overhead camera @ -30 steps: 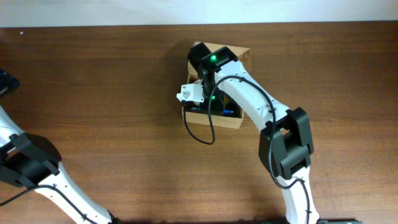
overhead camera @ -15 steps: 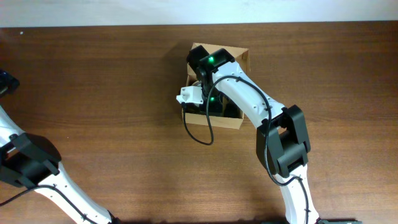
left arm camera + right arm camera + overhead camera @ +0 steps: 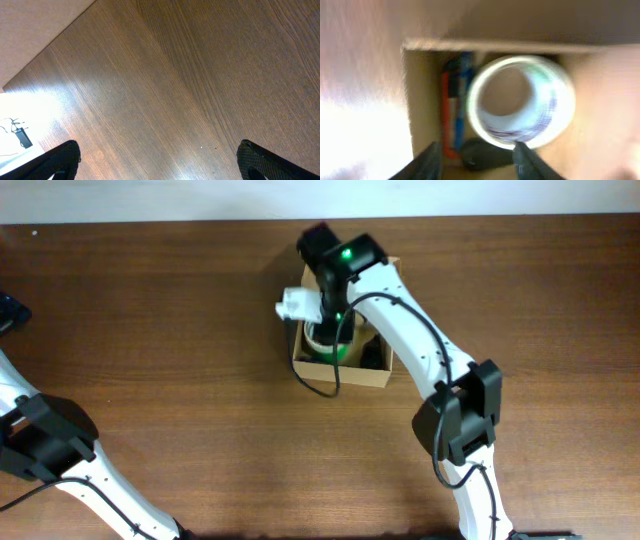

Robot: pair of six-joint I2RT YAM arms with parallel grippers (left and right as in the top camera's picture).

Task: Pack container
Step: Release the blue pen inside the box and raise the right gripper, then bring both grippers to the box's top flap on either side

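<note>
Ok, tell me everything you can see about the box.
The box is plain tan cardboard, rectangular, top open, sitting flat on the wooden table toward its far edge. Inside lie a white roll with green and purple print, a blue and orange item along one wall, and something dark. The right gripper hangs open above it.

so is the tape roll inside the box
Yes, the right wrist view shows the tape roll lying within the walls of the container.
</note>
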